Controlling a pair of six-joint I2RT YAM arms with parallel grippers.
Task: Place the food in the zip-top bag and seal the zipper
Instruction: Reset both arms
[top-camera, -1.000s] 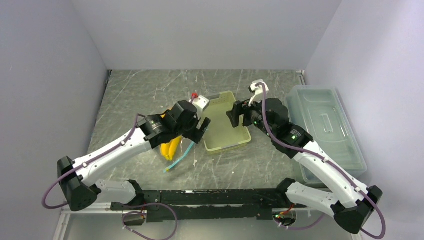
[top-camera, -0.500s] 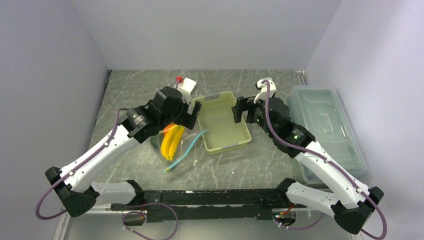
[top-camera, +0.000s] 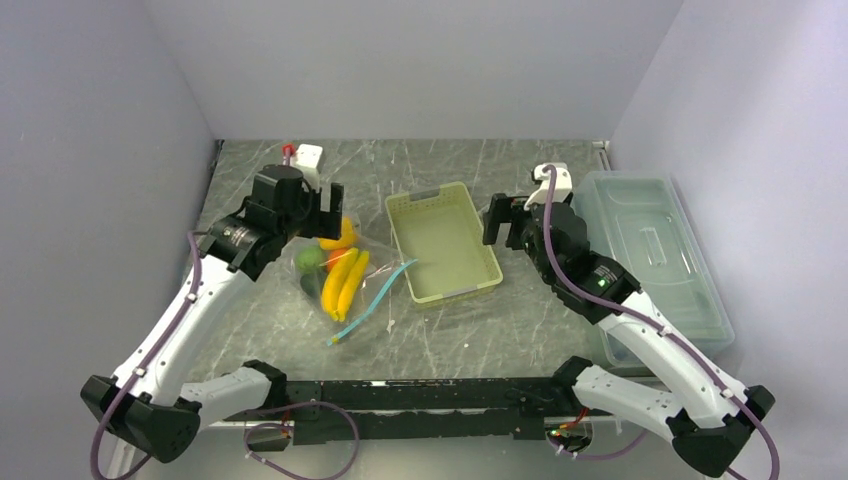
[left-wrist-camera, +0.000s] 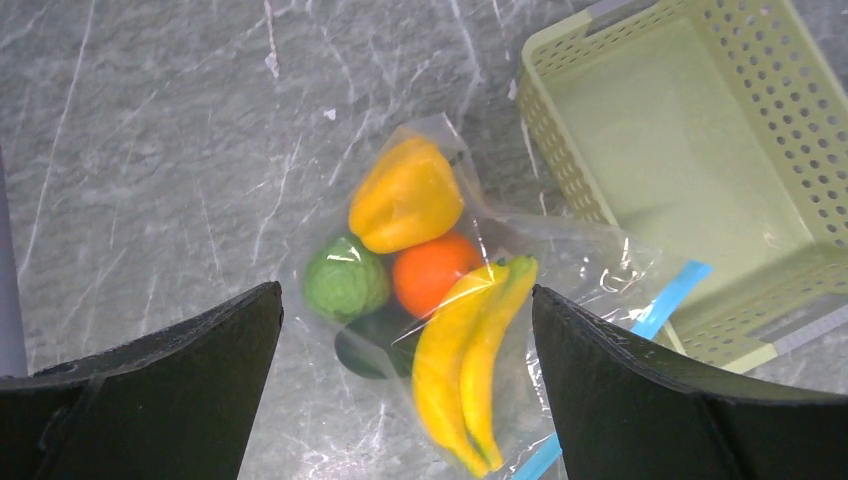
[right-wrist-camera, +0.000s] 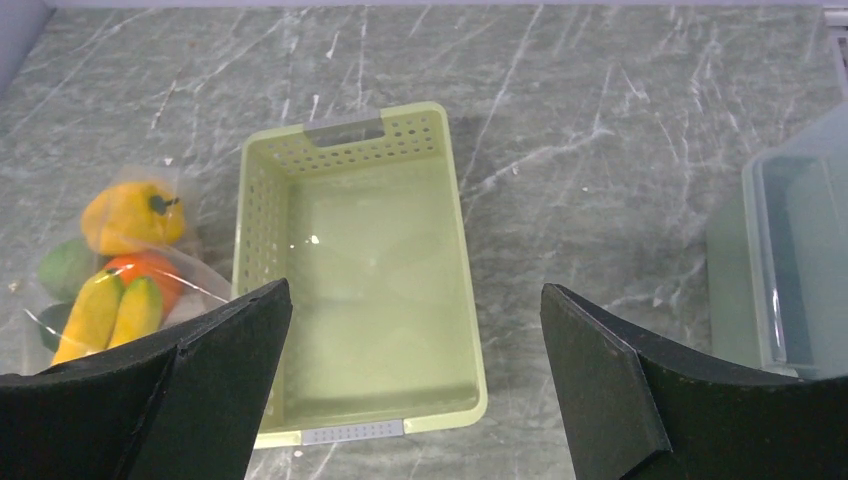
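The zip-top bag (top-camera: 350, 285) lies flat on the table left of the basket. The food is inside it: a yellow-orange pepper (left-wrist-camera: 405, 205), a green ball (left-wrist-camera: 345, 280), an orange-red round one (left-wrist-camera: 432, 272) and yellow bananas (left-wrist-camera: 470, 360). The light-blue zipper (top-camera: 372, 303) runs from the basket's left wall toward the front; I cannot tell if it is sealed. My left gripper (top-camera: 322, 210) is open and empty, raised above the bag's far side (left-wrist-camera: 405, 400). My right gripper (top-camera: 497, 222) is open and empty, above the basket's right side (right-wrist-camera: 415, 400).
A pale yellow-green perforated basket (top-camera: 455, 293) stands empty mid-table, its handle end (right-wrist-camera: 345, 132) toward the back. A large clear lidded box (top-camera: 650, 250) stands along the right edge. Grey walls close the left, back and right sides.
My left gripper has risen a little and moved left and toward the back, uncovering the food. My right gripper has drawn back right, away from the basket's middle.
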